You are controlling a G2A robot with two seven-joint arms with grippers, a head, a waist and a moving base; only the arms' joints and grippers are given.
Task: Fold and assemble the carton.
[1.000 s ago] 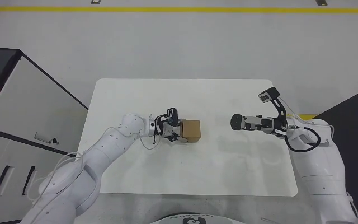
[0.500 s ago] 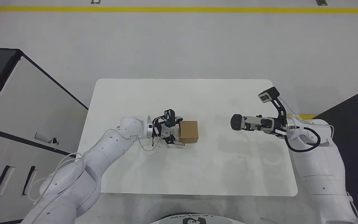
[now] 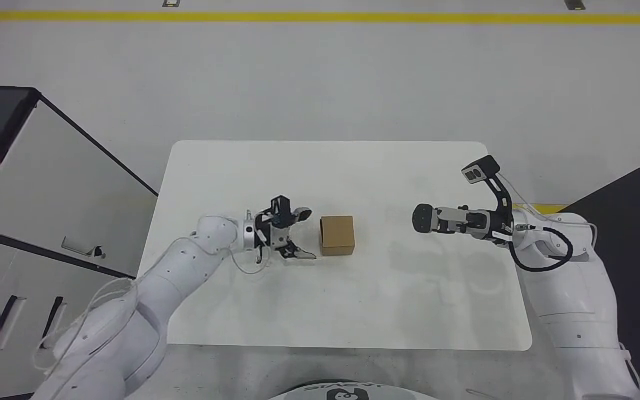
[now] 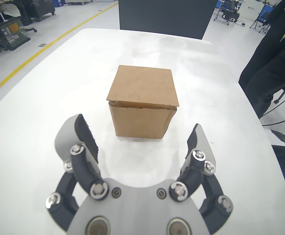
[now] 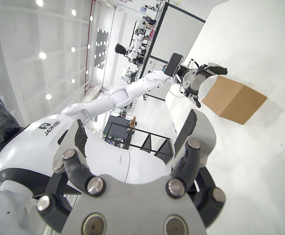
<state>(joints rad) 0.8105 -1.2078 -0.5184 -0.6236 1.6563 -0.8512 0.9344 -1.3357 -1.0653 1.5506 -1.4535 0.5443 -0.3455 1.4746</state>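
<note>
A small brown carton (image 3: 338,234) stands upright near the middle of the white table (image 3: 400,300), its top flap folded down flat (image 4: 142,86). My left gripper (image 3: 297,233) hovers just to the carton's left, open and empty, a short gap away from it (image 4: 140,131). The right wrist view shows the carton (image 5: 233,101) and the left gripper (image 5: 210,88) beyond it. My right gripper (image 3: 420,217) hangs open and empty over the table's right half, well apart from the carton; its fingers (image 5: 187,129) are spread wide.
A light grey cabinet (image 3: 40,180) stands off the table's left edge. A yellow floor line (image 3: 320,16) runs along the far side. A dark panel (image 4: 164,17) stands past the table's end in the left wrist view.
My left gripper has let go of the carton's side and drawn back to the left, leaving a gap. The carton stays put. The right arm has not moved.
</note>
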